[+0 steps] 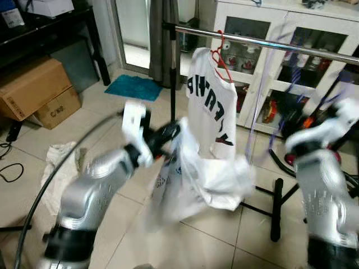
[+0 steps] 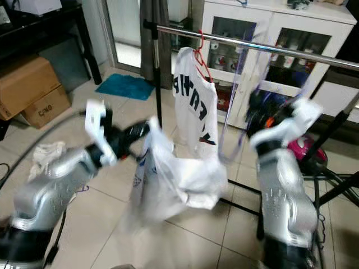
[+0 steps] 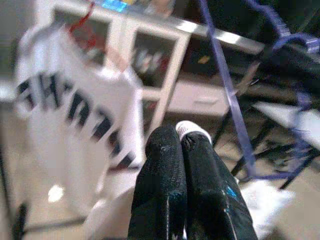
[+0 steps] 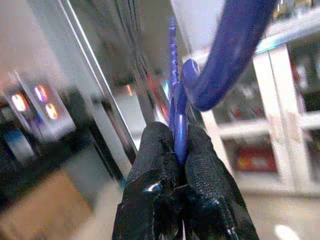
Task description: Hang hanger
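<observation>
Left eye view, chrome clothes rail (image 1: 263, 42) on black stand, white printed T-shirt (image 1: 210, 106) on red hanger (image 1: 220, 56), left gripper (image 3: 182, 145) pinched shut on white cloth, right gripper (image 4: 176, 137) clamped on blue plastic hanger (image 4: 225, 55) beside rail.

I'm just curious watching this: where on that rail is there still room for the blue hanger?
The rail looks bare between the red hanger carrying the white shirt and the right end effector holding the blue hanger. Crowded: around the shirt, where the left end effector grips white cloth.
</observation>
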Available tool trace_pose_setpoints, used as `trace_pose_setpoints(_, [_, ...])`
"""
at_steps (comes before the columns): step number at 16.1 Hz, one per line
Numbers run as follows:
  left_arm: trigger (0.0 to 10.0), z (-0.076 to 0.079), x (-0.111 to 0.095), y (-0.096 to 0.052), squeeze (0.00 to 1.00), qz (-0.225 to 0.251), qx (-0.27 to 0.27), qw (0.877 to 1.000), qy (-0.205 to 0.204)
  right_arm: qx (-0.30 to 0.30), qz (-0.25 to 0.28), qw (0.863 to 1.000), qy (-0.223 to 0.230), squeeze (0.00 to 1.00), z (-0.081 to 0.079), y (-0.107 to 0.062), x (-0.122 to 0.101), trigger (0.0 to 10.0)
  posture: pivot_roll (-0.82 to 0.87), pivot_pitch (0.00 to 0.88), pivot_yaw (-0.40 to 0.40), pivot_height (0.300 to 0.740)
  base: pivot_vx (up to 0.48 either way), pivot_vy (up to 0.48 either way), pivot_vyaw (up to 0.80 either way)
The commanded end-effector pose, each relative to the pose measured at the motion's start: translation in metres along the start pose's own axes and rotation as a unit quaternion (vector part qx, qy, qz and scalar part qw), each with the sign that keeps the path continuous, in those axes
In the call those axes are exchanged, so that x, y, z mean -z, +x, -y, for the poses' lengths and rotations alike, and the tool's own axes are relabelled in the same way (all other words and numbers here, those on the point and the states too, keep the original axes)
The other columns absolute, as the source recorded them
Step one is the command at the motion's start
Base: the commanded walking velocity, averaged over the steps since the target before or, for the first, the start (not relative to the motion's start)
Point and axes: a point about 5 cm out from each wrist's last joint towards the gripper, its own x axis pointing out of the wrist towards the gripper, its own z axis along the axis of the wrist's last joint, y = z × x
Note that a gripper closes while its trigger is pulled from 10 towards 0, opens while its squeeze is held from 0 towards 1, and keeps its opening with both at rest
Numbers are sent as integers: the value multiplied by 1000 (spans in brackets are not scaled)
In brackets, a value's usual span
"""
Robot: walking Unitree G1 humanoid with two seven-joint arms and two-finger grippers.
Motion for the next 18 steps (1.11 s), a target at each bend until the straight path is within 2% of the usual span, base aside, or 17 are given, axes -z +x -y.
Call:
trace_pose_setpoints(1, [0, -1, -3, -3, 0, 9, -13, 1000, 9, -11, -7, 1000, -5, 0, -6, -2, 2, 4039, 64, 0, 4, 740, 0, 0, 0])
trace_pose_setpoints(2, [0, 2, -5, -5, 0, 25, -11, 1000, -3, -8, -4, 1000, 12, 0, -6, -4, 3, 1647, 68, 0, -3, 740, 0, 0, 0])
trace_pose_setpoints(3, [0, 4, -12, -5, 0, 60, -10, 998, -26, -10, 11, 999, 50, 0, -9, -2, 2, 0, 70, 0, -6, 740, 0, 0, 0])
trace_pose_setpoints(4, [0, 4, -14, -5, 0, 72, -10, 997, -32, -11, 16, 998, 61, 0, -11, -1, 1, 0, 70, 0, -6, 740, 0, 0, 0])
trace_pose_setpoints(6, [0, -2, -25, 4, 0, 105, -29, 993, -53, -21, 61, 990, 126, 0, -22, 9, -5, 0, 77, 0, -6, 740, 0, 0, 0])
trace_pose_setpoints(7, [0, 3, -43, 10, 0, 158, -4, 984, -83, -31, 130, 963, 236, 0, -28, 14, -24, 0, 85, 0, -6, 740, 0, 0, 0])
trace_pose_setpoints(8, [0, 8, -55, 12, 0, 191, 16, 976, -104, -36, 167, 937, 306, 0, -29, 15, -34, 0, 85, 0, -6, 740, 0, 0, 0])
trace_pose_setpoints(9, [0, 20, -88, 10, 0, 288, 72, 940, -169, -52, 216, 893, 391, 0, -29, 16, -49, 0, 84, 0, 0, 740, 0, 0, 0])
trace_pose_setpoints(10, [0, 23, -99, 7, 0, 319, 96, 924, -190, -59, 219, 894, 387, 0, -29, 15, -50, 0, 84, 0, 0, 740, 0, 0, 0])
trace_pose_setpoints(11, [0, 28, -108, 0, 0, 348, 135, 902, -217, -55, 185, 925, 328, 0, -28, 14, -38, 0, 84, 0, 6, 740, 0, 0, 0])
trace_pose_setpoints(12, [0, 29, -96, -1, 0, 316, 136, 917, -200, -30, 135, 959, 249, 0, -27, 13, -19, 0, 84, 0, 6, 740, 0, 0, 0])
trace_pose_setpoints(13, [0, 28, -89, -1, 0, 296, 129, 928, -188, -14, 112, 973, 201, 0, -26, 13, -13, 0, 84, 0, 8, 740, 0, 0, 0])
trace_pose_setpoints(14, [0, 29, -90, -3, 0, 302, 133, 921, -206, -26, 76, 993, 88, 0, -29, 13, -4, 0, 84, 0, 8, 740, 0, 0, 0])
trace_pose_setpoints(15, [0, 30, -92, -3, 0, 306, 136, 917, -215, -33, 66, 996, 59, 0, -31, 13, -1, 0, 89, 0, 7, 740, 0, 0, 0])
trace_pose_setpoints(16, [0, 30, -97, -1, 0, 313, 137, 913, -224, -33, 58, 996, 62, 0, -32, 13, 3, 0, 91, 0, 7, 740, 0, 0, 0])
trace_pose_setpoints(18, [0, 16, -93, 13, 0, 274, 79, 940, -186, -67, 40, 997, -14, 0, -42, 17, 9, 0, 90, 0, 11, 740, 0, 0, 0])
